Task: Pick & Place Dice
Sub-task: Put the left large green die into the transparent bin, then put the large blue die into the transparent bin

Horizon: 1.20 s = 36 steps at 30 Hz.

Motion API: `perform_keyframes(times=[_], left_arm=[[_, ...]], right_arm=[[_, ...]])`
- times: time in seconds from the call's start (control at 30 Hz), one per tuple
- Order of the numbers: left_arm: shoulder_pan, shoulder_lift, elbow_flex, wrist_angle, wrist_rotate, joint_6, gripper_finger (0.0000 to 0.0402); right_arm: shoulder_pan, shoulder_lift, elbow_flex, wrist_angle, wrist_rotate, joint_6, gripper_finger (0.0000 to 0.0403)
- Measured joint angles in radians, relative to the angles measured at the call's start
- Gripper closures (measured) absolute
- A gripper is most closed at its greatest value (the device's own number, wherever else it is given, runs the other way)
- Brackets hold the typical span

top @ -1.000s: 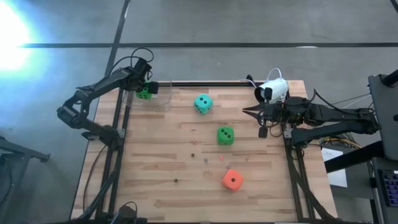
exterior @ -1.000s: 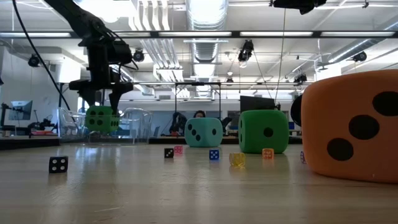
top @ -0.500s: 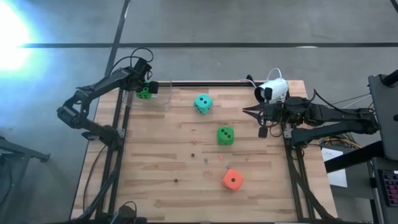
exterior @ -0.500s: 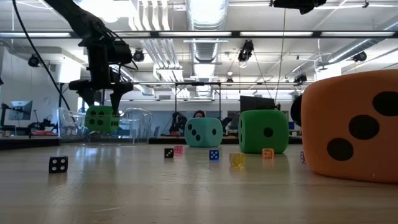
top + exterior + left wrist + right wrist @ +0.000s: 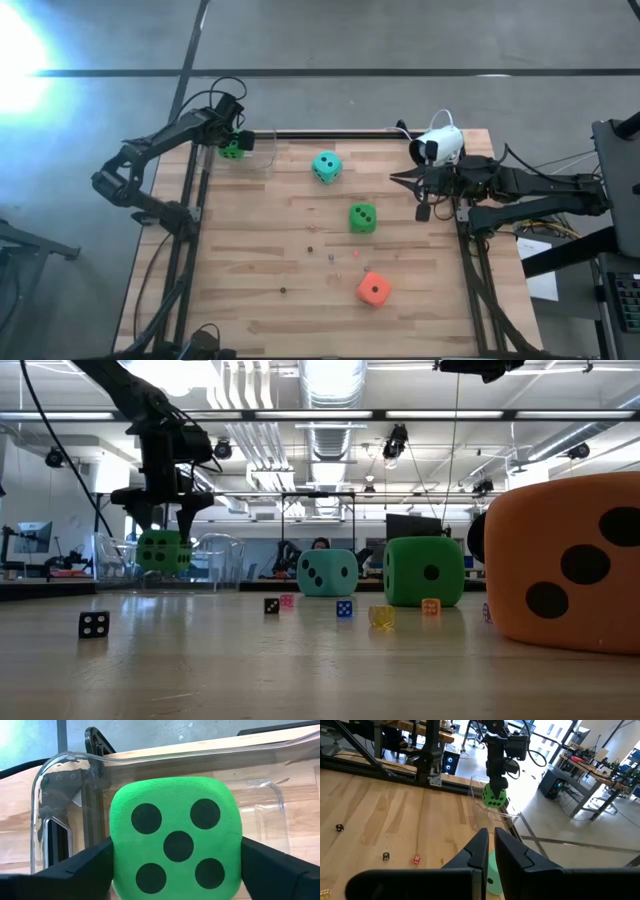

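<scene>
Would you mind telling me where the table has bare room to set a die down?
The near-left stretch of the table, left of the orange die, is bare. The middle is crowded: the teal die, a green die and tiny dice.

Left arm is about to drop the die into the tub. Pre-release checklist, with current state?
1. green die sits between the left hand fingers: ok.
2. Die is inside the clear container walls: ok.
3. Die rests on the container floor: no.
4. Right hand is empty and parked at the table's right edge, apart from the drop: ok.
5. teal die, second green die and orange-red die lie on the table, outside the container: ok.
</scene>
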Motion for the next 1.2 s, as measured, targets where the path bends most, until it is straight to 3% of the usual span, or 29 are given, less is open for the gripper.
perform_keyframes(times=[0.1, 0.37, 0.73, 0.97, 1.2], left_arm=[[0.0, 0.0, 0.0, 0.0, 0.0, 0.0, 0.001], [0.0, 0.0, 0.0, 0.0, 0.0, -0.005, 0.0034], [-0.002, 0.0, 0.0, -0.104, 0.054, -0.003, 0.0005], [-0.003, -0.009, 0.0, -0.194, 0.06, -0.035, 0.0006], [-0.004, -0.011, 0.0, -0.184, 0.063, -0.035, 0.0007]], right_arm=[[0.0, 0.0, 0.0, 0.0, 0.0, 0.0, 0.0376], [0.0, 0.0, 0.0, 0.0, 0.0, 0.003, 0.0376], [0.0, 0.0, 0.0, 0.0, 0.0, 0.0, 0.0376], [0.0, 0.0, 0.0, 0.0, -0.001, 0.0, 0.0376], [0.0, 0.0, 0.0, 0.0, -0.001, 0.0, 0.0376]])
